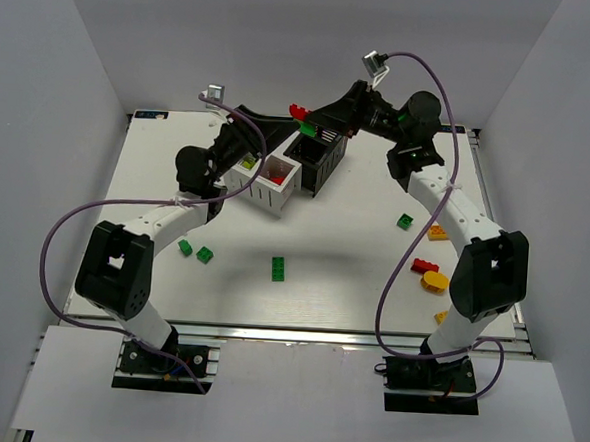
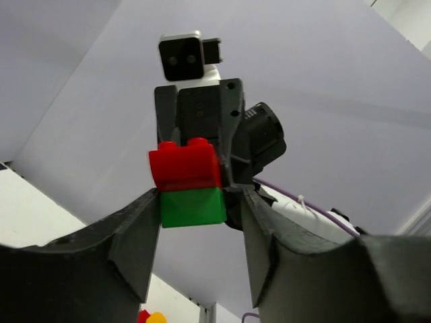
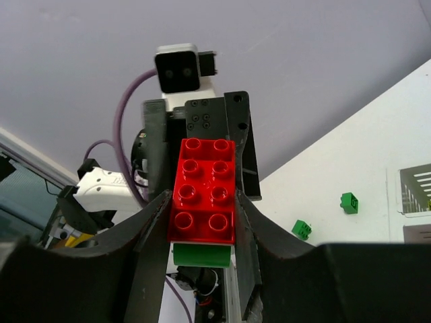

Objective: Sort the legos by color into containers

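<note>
Barely begun: the white container (image 1: 262, 191) just under my hands shows one lime piece (image 1: 246, 163) and one red piece (image 1: 278, 179), while loose legos (image 1: 279, 268) lie on the bench (image 1: 334, 243) closer to my arm bases. My right hand (image 3: 203, 202) pinches a glossy eight-stud red lego (image 3: 204, 188) stacked on a green lego (image 2: 192, 207) – my left hand (image 2: 199, 196) brackets the green one, but whether it grips I cannot tell

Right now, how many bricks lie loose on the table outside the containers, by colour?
Green bricks: 4
Orange-yellow bricks: 3
Red bricks: 1
Total: 8
</note>
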